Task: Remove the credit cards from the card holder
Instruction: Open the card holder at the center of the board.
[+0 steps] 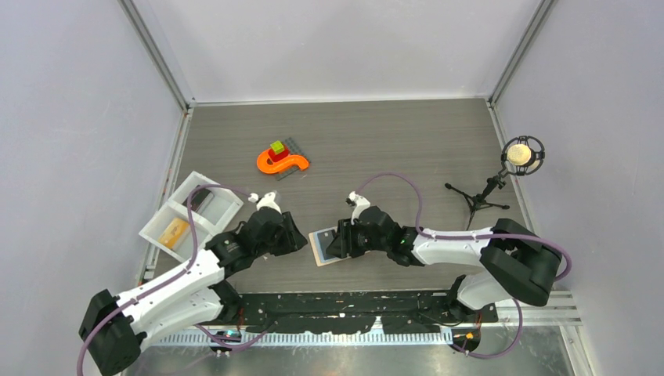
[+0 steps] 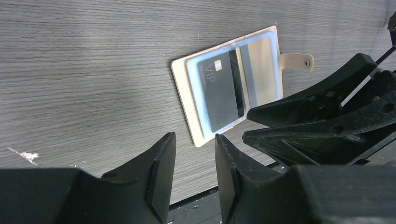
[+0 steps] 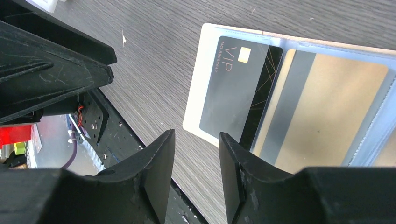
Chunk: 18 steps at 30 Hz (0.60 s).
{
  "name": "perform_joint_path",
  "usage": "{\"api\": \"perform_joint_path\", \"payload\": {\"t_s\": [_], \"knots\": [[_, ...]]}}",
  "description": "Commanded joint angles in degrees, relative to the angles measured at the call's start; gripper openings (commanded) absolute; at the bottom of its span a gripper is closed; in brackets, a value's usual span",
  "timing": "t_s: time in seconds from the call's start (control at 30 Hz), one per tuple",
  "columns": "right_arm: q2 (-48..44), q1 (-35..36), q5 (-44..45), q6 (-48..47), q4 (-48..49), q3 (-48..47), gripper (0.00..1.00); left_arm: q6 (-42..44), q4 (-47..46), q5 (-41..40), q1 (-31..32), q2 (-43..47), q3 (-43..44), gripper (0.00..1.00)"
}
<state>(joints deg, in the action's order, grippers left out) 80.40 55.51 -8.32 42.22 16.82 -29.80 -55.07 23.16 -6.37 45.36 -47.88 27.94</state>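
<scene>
Holder [image 1: 322,248]: it lies open and flat on the worktop [image 1: 376,141], pale inner faces up, between the two arms. We judge it is spread this way so the pockets can be reached from above.
Tab [image 2: 296,60]: it is unsnapped and sticks out past one edge, which lets the two halves lie flat.
Dark card [image 2: 222,91]: it sits in one clear pocket, VIP print up, with its inner edge over the fold. We cannot tell whether it is partly slid out.
Gold card [image 2: 261,65]: it is in the neighbouring pocket, grey stripe showing, under the plastic.
Left end effector [image 2: 194,142]: it is released, with nothing between the jaws, low just beside the holder's edge on the dark-card side. We judge it is lined up to work on that card.
Right end effector [image 3: 195,140]: it is released too, also with nothing between the jaws, over the holder from the other side. We think it is there to steady the holder, but we cannot tell whether it touches.
Tray [image 1: 167,204]: it stands well apart on the left. We see a dark thing and an orange-yellow thing inside, too small to name.
Progress: both cards are in the holder, so we judge the removal not yet done.
</scene>
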Motion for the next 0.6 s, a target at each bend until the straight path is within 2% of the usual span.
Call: {"api": "perform_joint_path", "payload": {"t_s": [0.0, 0.2, 0.37, 0.57], "knots": [[1.19, 0.22, -1.76, 0.32, 4.94, -1.56, 0.46, 0.75, -1.71, 1.85, -0.19, -1.09, 0.62, 0.38], [-0.61, 0.17, 1.46, -0.33, 1.53, -1.18, 0.43, 1.43, -6.81, 4.94, -0.19, -2.98, 0.16, 0.37], [-5.74, -0.73, 6.58, -2.67, -3.72, -0.49, 0.41, 2.43, -9.36, 6.94, -0.19, -6.55, 1.02, 0.37], [-6.65, -2.68, 5.95, -4.48, -5.16, -0.95, 0.37, 2.77, -14.91, 9.97, -0.19, -12.34, 0.72, 0.32]]}}
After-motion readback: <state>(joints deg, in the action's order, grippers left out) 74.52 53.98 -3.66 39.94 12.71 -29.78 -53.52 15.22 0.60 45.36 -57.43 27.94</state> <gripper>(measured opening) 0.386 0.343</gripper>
